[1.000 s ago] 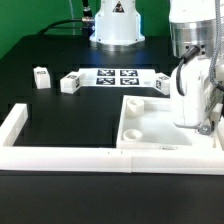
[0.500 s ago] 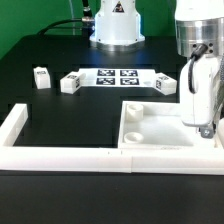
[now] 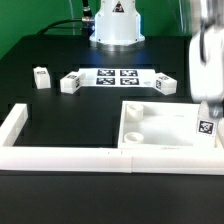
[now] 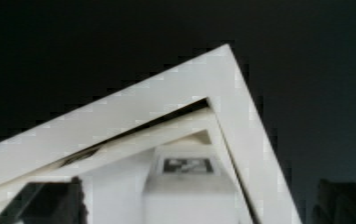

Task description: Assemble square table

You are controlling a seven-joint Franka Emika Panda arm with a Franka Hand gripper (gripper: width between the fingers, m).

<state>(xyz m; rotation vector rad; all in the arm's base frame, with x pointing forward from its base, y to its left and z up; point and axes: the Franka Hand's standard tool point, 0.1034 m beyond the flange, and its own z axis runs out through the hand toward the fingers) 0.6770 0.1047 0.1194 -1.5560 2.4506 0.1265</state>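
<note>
Fingers: the gripper [image 3: 207, 100] hangs over the slab's side on the exterior view's right. The fingers are wide apart, and they hold nothing.
Border wall [image 3: 60, 155]: along the table's near edge, turning at the corner on the exterior view's left.
Square slab [image 3: 150, 125]: flat against that wall, by the other near corner.
Marker board [image 3: 117, 76]: toward the far edge.
Leg blocks: tagged block [image 3: 205, 127] directly under the gripper; outer block [image 3: 41, 77], middle block [image 3: 70, 83] and end block [image 3: 165, 85] loose by the board.

Marker board [image 3: 115, 76] behind square table [image 3: 170, 128]
</note>
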